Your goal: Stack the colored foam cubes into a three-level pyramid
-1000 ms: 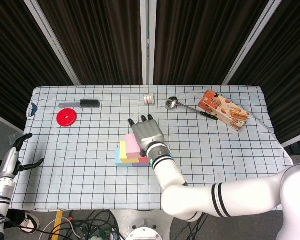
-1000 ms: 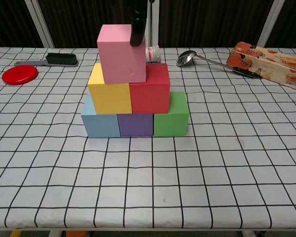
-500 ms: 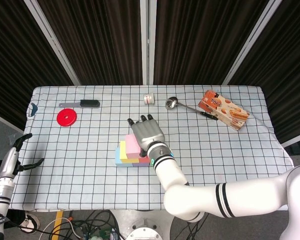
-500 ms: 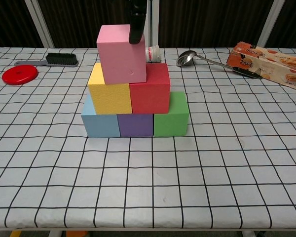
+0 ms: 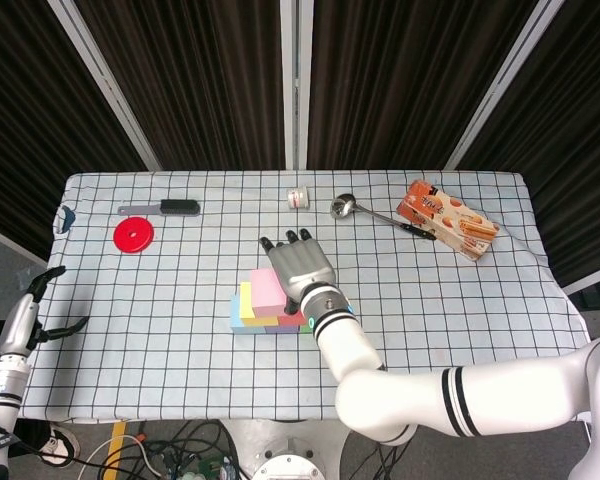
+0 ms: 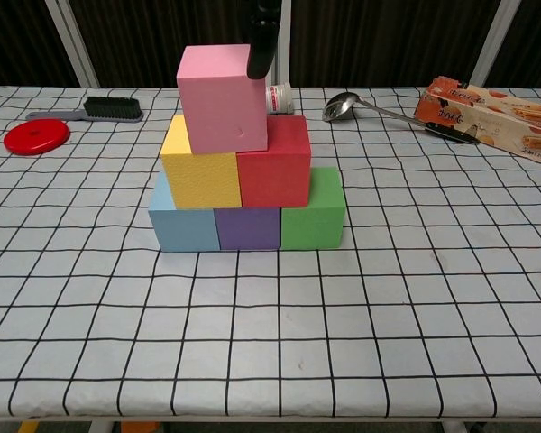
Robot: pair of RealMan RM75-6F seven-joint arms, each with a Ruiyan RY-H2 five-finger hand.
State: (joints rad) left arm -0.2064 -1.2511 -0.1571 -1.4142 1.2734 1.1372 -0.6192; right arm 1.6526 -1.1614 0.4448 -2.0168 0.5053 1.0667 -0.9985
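The foam pyramid stands mid-table in the chest view. A light blue cube (image 6: 185, 225), a purple cube (image 6: 248, 227) and a green cube (image 6: 314, 212) form the bottom row. On them sit a yellow cube (image 6: 198, 171) and a red cube (image 6: 275, 162), with the pink cube (image 6: 221, 99) on top. My right hand (image 5: 300, 265) hovers over the stack's right side with fingers spread flat and holds nothing. One of its fingers (image 6: 261, 41) hangs by the pink cube's top right corner. My left hand (image 5: 30, 310) is at the table's left edge, fingers apart.
A red disc (image 5: 133, 235) and a brush (image 5: 170, 208) lie at the back left. At the back centre and right are a small white jar (image 5: 298, 198), a metal ladle (image 5: 365, 212) and a snack box (image 5: 448, 220).
My right hand has drifted slightly to the right above the stack; its finger in the chest view has moved right, to the pink cube's top right corner. The cubes and left hand have not moved.
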